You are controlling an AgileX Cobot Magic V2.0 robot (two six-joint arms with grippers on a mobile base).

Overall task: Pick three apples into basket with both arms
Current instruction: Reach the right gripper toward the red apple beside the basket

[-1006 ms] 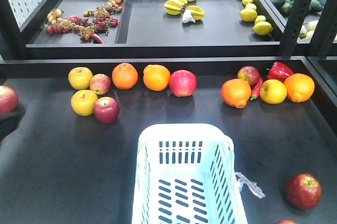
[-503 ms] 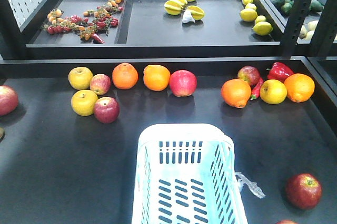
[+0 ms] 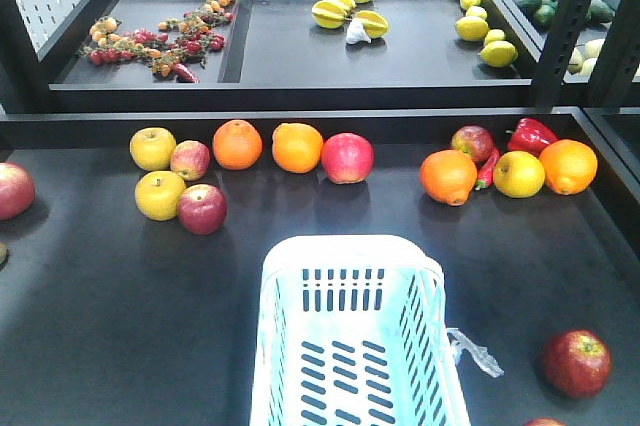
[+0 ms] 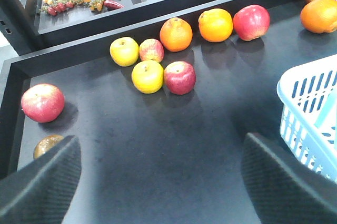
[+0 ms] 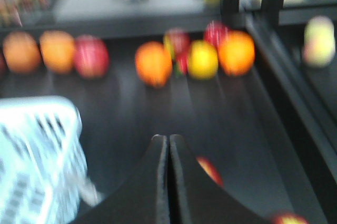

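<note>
The pale blue basket [image 3: 350, 258] stands empty at the front middle of the dark table. Red apples lie around it: one at the left edge [image 3: 12, 190], one beside the yellow apples [image 3: 202, 208], one at the front right [image 3: 577, 362]. My left gripper [image 4: 160, 145] hangs open above bare table, with the left-edge apple [image 4: 42, 102] ahead to its left and the basket [image 4: 308, 129] to its right. My right gripper [image 5: 168, 139] is shut on nothing in a blurred view. A red apple [image 5: 209, 170] peeks out just right of its fingers. Neither gripper shows in the front view.
Oranges [image 3: 237, 144], yellow apples [image 3: 160, 195], more red apples [image 3: 347, 157] and a red pepper [image 3: 532, 134] line the back of the table. A small brown fruit [image 4: 47, 145] lies by the left wall. A raised rear shelf [image 3: 300, 96] holds other produce. A dark post [image 3: 565, 26] rises at right.
A dark shape at the left edge of the front view a second ago has withdrawn out of frame. The apples and basket have not moved.
</note>
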